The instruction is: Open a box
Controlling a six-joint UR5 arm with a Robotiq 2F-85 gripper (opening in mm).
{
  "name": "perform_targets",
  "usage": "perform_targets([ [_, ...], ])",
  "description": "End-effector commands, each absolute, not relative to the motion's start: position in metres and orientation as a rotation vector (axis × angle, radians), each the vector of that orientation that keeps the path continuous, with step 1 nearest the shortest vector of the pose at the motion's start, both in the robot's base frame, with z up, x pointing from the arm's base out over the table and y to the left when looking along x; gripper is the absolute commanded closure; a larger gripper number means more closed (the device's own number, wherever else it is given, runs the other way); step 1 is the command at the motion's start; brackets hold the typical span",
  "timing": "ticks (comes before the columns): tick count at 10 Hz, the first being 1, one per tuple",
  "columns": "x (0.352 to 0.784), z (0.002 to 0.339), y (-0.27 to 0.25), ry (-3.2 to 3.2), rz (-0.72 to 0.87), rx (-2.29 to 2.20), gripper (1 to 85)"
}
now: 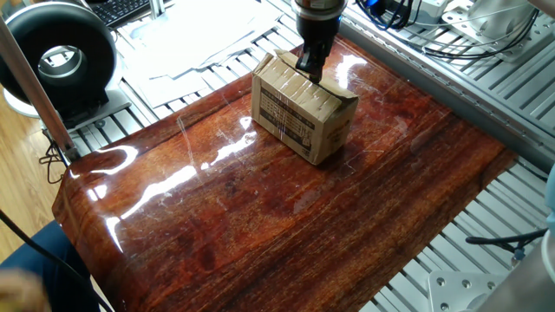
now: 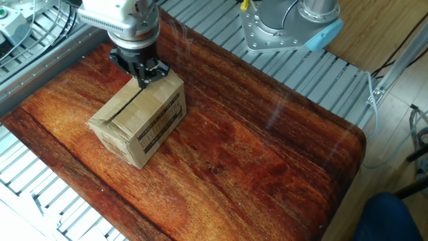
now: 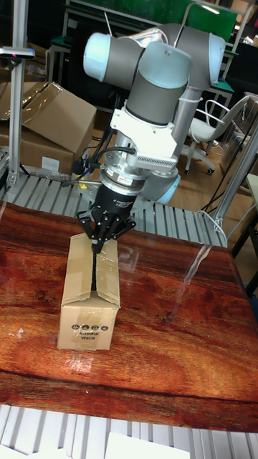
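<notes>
The box (image 1: 302, 106) stands in the upper middle of the glossy wooden desk (image 1: 260, 217), its top flaps down and meeting along a centre seam. The gripper (image 1: 309, 73) points down at the far end of that seam, tips on or just above the cardboard. Its jaws look nearly together, but whether they pinch a flap edge cannot be told; the arm above is cut off by the frame.

Two high cameras face down from opposite table (image 1: 260, 225) sides (sharing its top); the tall view looks down at a slant.
</notes>
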State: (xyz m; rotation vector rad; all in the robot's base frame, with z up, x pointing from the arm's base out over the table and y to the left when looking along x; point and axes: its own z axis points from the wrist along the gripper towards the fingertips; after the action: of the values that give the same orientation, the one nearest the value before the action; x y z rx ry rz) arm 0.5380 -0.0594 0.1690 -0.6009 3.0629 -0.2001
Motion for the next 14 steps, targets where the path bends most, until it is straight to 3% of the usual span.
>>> perform_targets([
  [1,0.552,0.171,-0.071,2.994,-0.279,-0.671,84.7],
  [5,0.543,0.156,-0.051,3.003,-0.131,-0.631,84.7],
  [9,0.547,0.154,-0.052,2.985,-0.142,-0.636,84.7],
  [14,0.518,0.160,-0.015,3.116,0.103,-0.464,84.7],
])
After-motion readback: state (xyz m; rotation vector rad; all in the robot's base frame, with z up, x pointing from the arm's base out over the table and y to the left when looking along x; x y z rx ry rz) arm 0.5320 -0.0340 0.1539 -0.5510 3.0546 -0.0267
